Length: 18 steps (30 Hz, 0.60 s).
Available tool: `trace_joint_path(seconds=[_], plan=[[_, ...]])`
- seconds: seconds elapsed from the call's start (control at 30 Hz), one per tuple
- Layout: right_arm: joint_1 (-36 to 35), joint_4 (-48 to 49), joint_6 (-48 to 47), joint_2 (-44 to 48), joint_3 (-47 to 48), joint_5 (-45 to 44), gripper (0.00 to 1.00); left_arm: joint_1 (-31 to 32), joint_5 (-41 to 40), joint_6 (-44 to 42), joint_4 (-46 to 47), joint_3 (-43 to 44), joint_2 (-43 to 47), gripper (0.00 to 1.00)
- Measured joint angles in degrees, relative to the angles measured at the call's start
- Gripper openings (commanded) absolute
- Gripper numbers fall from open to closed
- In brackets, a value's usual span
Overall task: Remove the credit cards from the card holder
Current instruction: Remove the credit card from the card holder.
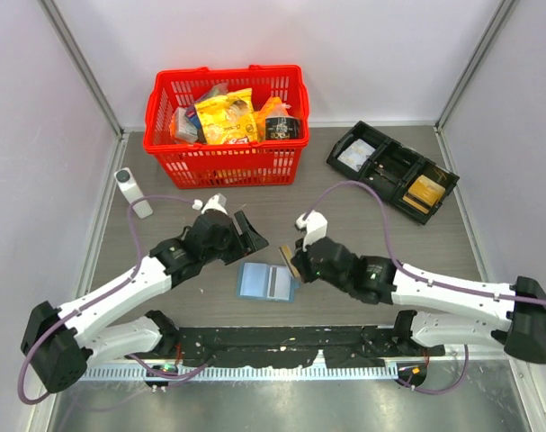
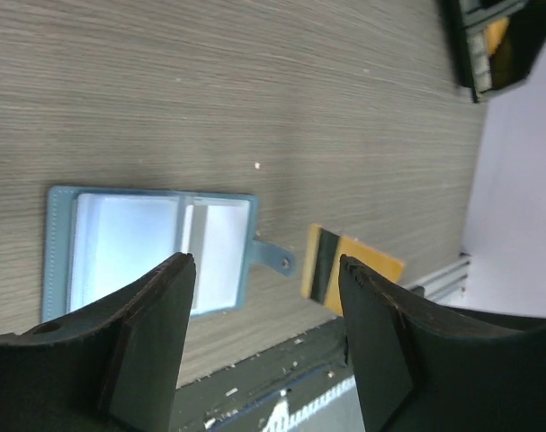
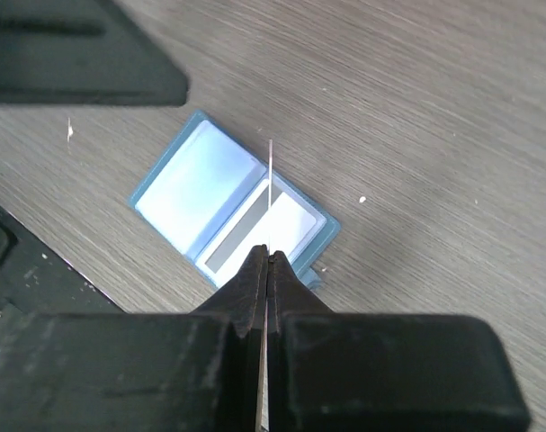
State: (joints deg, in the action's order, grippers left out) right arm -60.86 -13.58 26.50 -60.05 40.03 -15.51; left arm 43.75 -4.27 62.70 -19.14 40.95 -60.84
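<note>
We see the card holder [image 1: 265, 281] lying open and flat on the table [image 1: 380, 243], its pale inside facing up. Its small tab [image 2: 274, 256] sticks out toward the right gripper [image 1: 295, 263]. That gripper sits just beside the tab edge of the card holder, jaws pressed together on one credit card [image 2: 349, 270], tan-gold with a dark stripe. From the right wrist the card shows edge-on, a thin line over the card holder. From the left wrist it is just beside the tab, outside the pockets.

The left gripper [image 1: 247, 236] is at the card holder's far edge, jaws wide apart and holding nothing.

A grey stripe shows in the pocket nearest the held card; we cannot tell whether it is another card.

Well beyond the card holder stand a red basket [image 1: 223, 166] and, off to the right, a black tray [image 1: 391, 171].
</note>
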Motion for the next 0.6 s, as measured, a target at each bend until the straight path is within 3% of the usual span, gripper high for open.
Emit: trace_joint_path(seconds=[0.17,0.33,0.6], plan=[[-14.21,-1.64,-5.86,-4.79,4.09,-17.94,0.01,0.00,2.99,0.28,-1.95,0.63,5.16,0.73],[-23.30,-0.28,-13.62,-11.13,6.49,-34.69,0.01,0.00,6.62,1.79,-2.27,0.63,7.76,0.74],[-31.28,6.25,-25.70,-17.92,7.87,-48.24,0.01,0.00,11.21,5.07,-0.17,-0.15,7.85,0.70]])
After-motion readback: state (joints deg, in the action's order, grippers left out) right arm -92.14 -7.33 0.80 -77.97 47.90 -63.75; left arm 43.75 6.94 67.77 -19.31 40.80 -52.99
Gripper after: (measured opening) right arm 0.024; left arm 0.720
